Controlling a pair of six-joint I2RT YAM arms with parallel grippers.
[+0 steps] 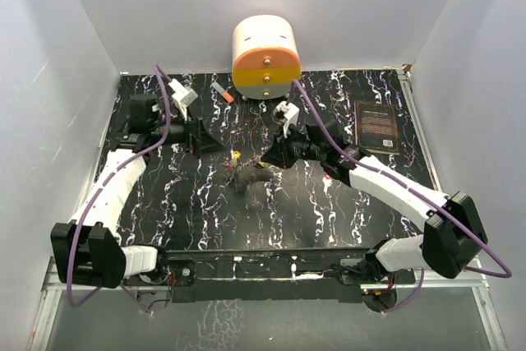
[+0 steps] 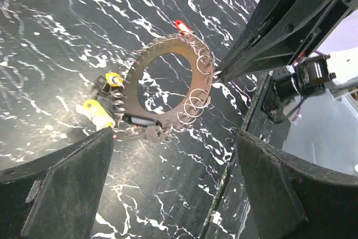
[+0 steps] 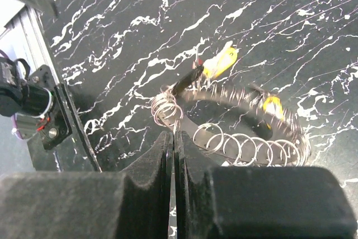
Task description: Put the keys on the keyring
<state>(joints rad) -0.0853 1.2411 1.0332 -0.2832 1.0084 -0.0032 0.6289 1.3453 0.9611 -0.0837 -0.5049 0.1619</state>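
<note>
The keyring (image 1: pixel 246 177) lies mid-table as a flat dull brown ring (image 2: pixel 131 89) with small silvery wire loops around its rim. Two yellow keys (image 2: pixel 96 111) (image 2: pixel 113 78) sit at its left edge and a red key (image 2: pixel 182 26) at its far side. My right gripper (image 3: pixel 173 135) is shut, pinching a thin wire loop on the keyring's (image 3: pixel 196 130) rim; yellow keys (image 3: pixel 221 61) (image 3: pixel 272 107) show beyond it. My left gripper (image 2: pixel 173 166) hovers wide open with nothing between its fingers, left of the keyring in the top view (image 1: pixel 205 139). The right gripper's tip (image 2: pixel 215 74) touches the ring's right rim.
A cream-and-orange round drawer unit (image 1: pixel 265 57) stands at the back centre. A grey marker pen with an orange tip (image 1: pixel 222 92) lies left of it. A dark book (image 1: pixel 376 127) lies at the back right. White walls enclose the black marbled table (image 1: pixel 205 219).
</note>
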